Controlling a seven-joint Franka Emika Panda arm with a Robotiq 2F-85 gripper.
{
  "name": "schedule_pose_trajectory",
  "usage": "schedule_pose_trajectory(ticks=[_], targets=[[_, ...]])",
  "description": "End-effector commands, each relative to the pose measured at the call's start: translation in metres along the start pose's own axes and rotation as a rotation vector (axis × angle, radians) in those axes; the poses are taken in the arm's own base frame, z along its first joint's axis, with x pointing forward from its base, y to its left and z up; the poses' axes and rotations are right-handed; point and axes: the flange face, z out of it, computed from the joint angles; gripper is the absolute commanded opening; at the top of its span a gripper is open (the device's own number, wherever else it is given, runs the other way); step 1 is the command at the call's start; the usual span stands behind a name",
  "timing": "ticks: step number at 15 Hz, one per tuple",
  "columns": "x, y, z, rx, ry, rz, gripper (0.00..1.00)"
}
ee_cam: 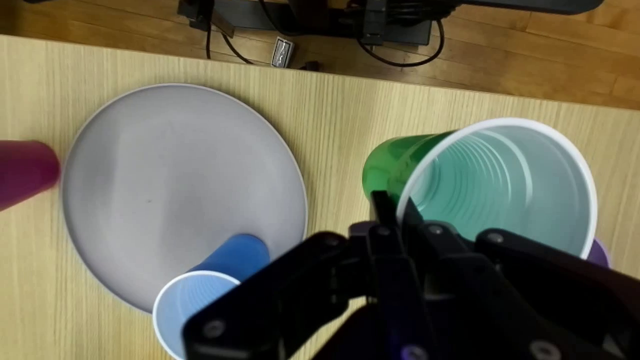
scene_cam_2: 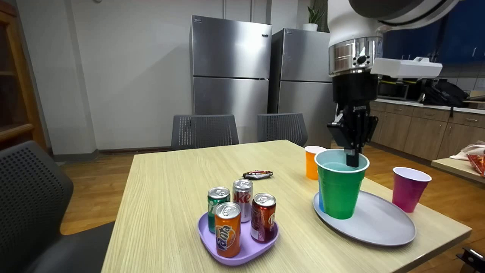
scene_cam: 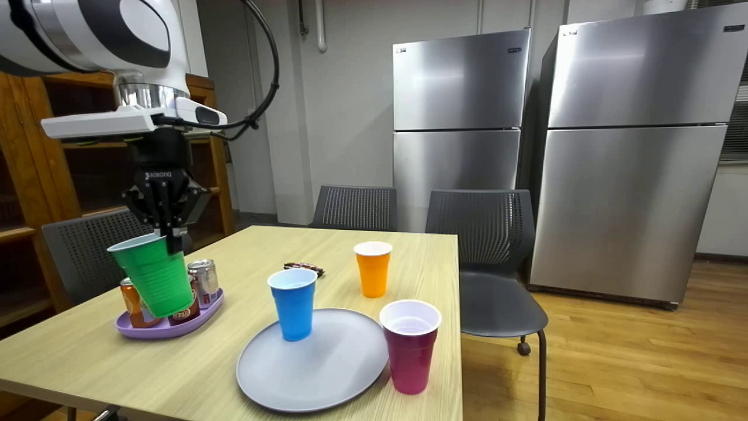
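My gripper (scene_cam: 172,240) is shut on the rim of a large green cup (scene_cam: 155,280), one finger inside the cup and one outside. The cup hangs above the table, mouth up and slightly tilted in an exterior view. In the wrist view the gripper (ee_cam: 397,207) pinches the near-left part of its white rim, and the pale inside of the green cup (ee_cam: 505,180) looks bare. A blue cup (scene_cam: 295,307) stands on a round grey plate (scene_cam: 327,377). Elsewhere the green cup (scene_cam_2: 341,193) hides most of the blue cup.
A purple tray (scene_cam_2: 242,261) carries several soda cans, including an orange can (scene_cam_2: 228,231). A maroon cup (scene_cam: 410,356) stands against or close by the plate's edge. Farther back are an orange cup (scene_cam: 374,272) and a dark wrapped snack (scene_cam_2: 257,174). Chairs (scene_cam: 485,251) line the table.
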Motion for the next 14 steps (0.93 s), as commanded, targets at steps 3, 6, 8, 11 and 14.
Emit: schedule_pose_trajectory(ticks=[3,6,8,11,14], targets=[[-0.009,0.024,0.015,-0.015,0.046,-0.02,0.01],[-0.01,0.036,0.026,-0.012,0.063,-0.027,0.01],[-0.011,0.045,0.034,-0.001,0.077,-0.02,0.01],[-0.015,0.059,0.046,0.01,0.088,-0.012,0.01],[-0.009,0.074,0.054,0.019,0.095,0.0,0.01]])
